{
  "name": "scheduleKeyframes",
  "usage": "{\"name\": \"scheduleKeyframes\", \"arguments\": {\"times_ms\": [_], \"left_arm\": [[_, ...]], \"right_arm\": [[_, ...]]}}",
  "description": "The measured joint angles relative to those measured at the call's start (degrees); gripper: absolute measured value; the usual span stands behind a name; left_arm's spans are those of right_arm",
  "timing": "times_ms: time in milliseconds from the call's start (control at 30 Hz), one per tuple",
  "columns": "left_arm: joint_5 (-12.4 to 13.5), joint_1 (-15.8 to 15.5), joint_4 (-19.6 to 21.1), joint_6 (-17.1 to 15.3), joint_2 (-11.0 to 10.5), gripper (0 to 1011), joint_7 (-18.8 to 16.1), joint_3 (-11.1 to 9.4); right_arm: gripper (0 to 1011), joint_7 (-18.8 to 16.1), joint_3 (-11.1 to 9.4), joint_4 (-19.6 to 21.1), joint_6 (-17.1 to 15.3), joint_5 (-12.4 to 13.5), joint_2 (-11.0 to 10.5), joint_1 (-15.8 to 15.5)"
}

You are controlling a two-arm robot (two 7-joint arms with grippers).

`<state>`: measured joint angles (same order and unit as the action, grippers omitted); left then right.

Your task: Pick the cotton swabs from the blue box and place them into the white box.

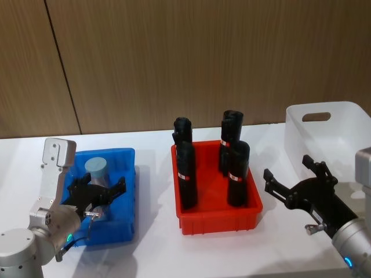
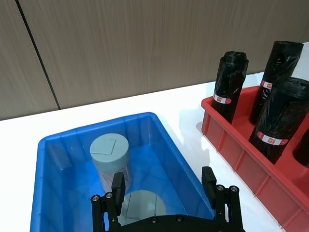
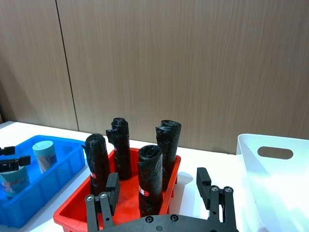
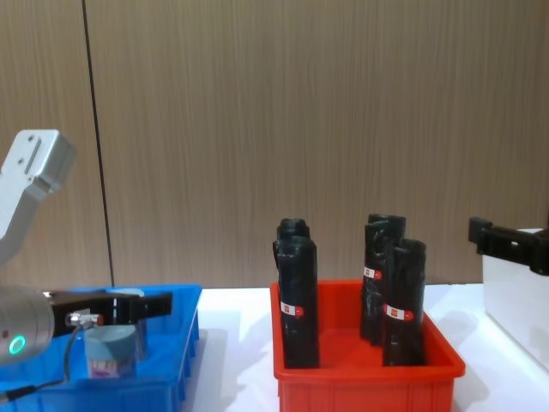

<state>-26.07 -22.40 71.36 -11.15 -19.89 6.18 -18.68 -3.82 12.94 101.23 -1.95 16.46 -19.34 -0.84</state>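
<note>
1. I have the left gripper (image 1: 97, 190) over the blue box (image 1: 119, 157), at the left end of the white table (image 1: 156, 249).
2. Its fingers (image 2: 118, 186) are spread wide and hold nothing.
3. Two jars of cotton swabs stand upright in the blue box. One cotton swab jar (image 1: 97, 168) stands toward the far wall, with its grey-blue lid facing up.
4. The nearer cotton swab jar (image 2: 142, 205) sits just below the left gripper. In the left wrist view, its round lid shows between and beneath the two fingers.
5. In the chest view the left gripper (image 4: 154, 302) hangs a little above a jar's lid and does not touch it.
6. The right gripper (image 1: 295, 174) hovers above the table between the red bin (image 1: 217, 223) and the white box (image 1: 348, 113). It is close to the white box's near wall.
7. The right gripper's fingers (image 3: 112, 186) are also apart and empty.
8. The white box stands at the right end of the table, and a handle slot is cut into its far wall. I cannot see its floor.
9. The red bin sits in the middle of the table, between the two boxes. It holds four black rolls (image 1: 186, 174), all standing upright with red-and-white labels.
</note>
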Motion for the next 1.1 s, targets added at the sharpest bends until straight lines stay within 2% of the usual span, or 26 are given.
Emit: {"name": "scheduleKeyframes", "arguments": {"times_ms": [667,1100], "left_arm": [[-0.12,1.68,0.26,-2.37,-0.59,1004,-3.16,0.45],[0.33,1.66,-1.18,-2.34,-0.72,1004,-1.82,0.78]], "right_arm": [[1002,0.0,0.0,0.0,0.0,0.0,0.0,0.0],[1002,0.0,0.0,0.0,0.0,0.0,0.0,0.0]]}}
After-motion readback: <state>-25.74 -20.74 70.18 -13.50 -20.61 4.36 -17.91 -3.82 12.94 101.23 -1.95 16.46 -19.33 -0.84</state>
